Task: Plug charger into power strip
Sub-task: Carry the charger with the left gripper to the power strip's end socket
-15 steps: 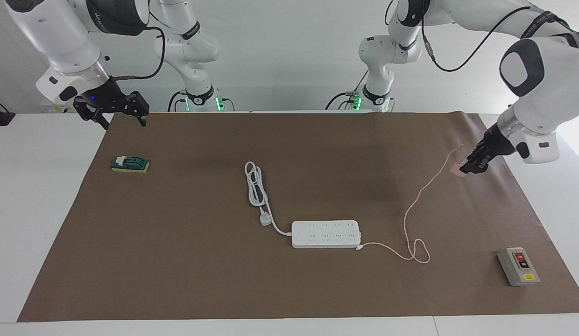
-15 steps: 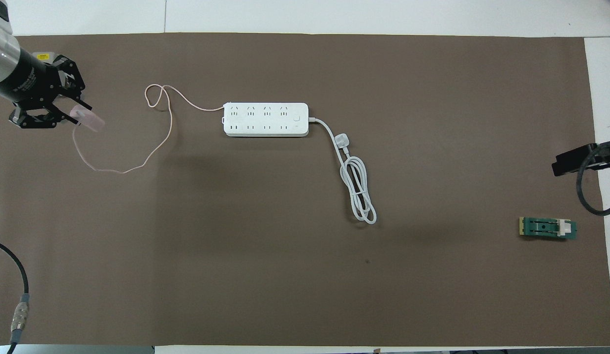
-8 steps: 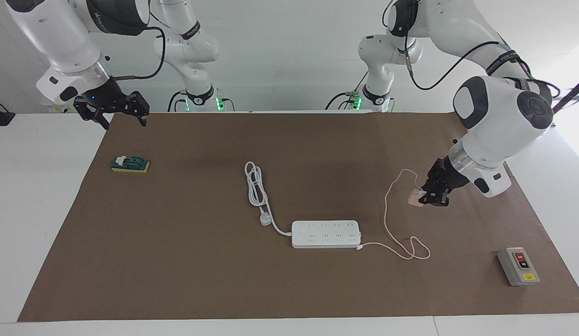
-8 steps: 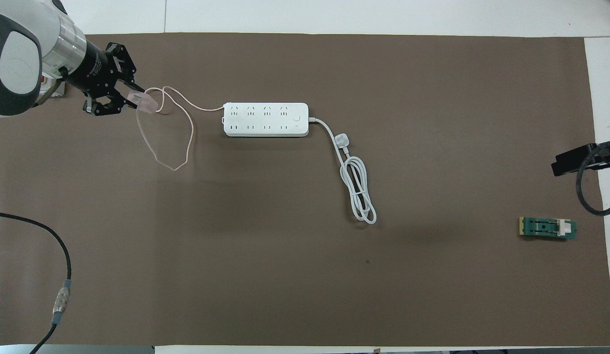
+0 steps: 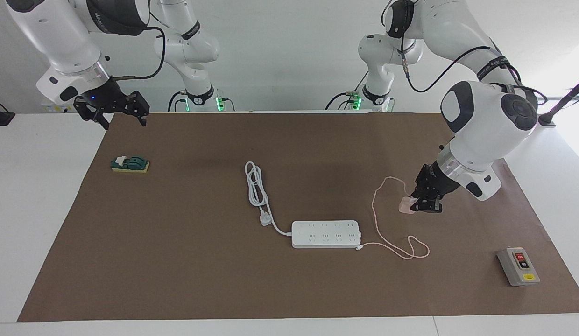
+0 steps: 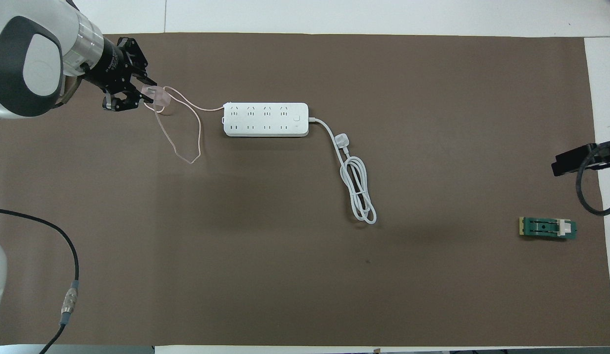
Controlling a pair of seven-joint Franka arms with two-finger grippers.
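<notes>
The white power strip [image 5: 326, 234] [image 6: 265, 119] lies flat in the middle of the brown mat, its thick white cord coiled beside it. My left gripper [image 5: 418, 206] [image 6: 141, 96] is shut on the pale pink charger [image 5: 406, 206] [image 6: 156, 95] and holds it in the air over the mat, beside the strip toward the left arm's end of the table. The thin pink cable [image 5: 380, 228] [image 6: 184, 142] loops down to the mat and runs to the strip's end. My right gripper [image 5: 114, 112] waits open above the mat's edge at the right arm's end.
The white three-pin plug [image 5: 265, 219] and its coiled cord [image 6: 358, 189] lie beside the strip. A grey box [image 5: 518, 266] with red and yellow buttons sits at the left arm's end. A green block [image 5: 130, 164] [image 6: 547, 228] sits at the right arm's end.
My left gripper has carried the charger across the mat from the left arm's end toward the power strip and lowered it; the pink cable has bunched into a tighter loop. The right arm has not moved.
</notes>
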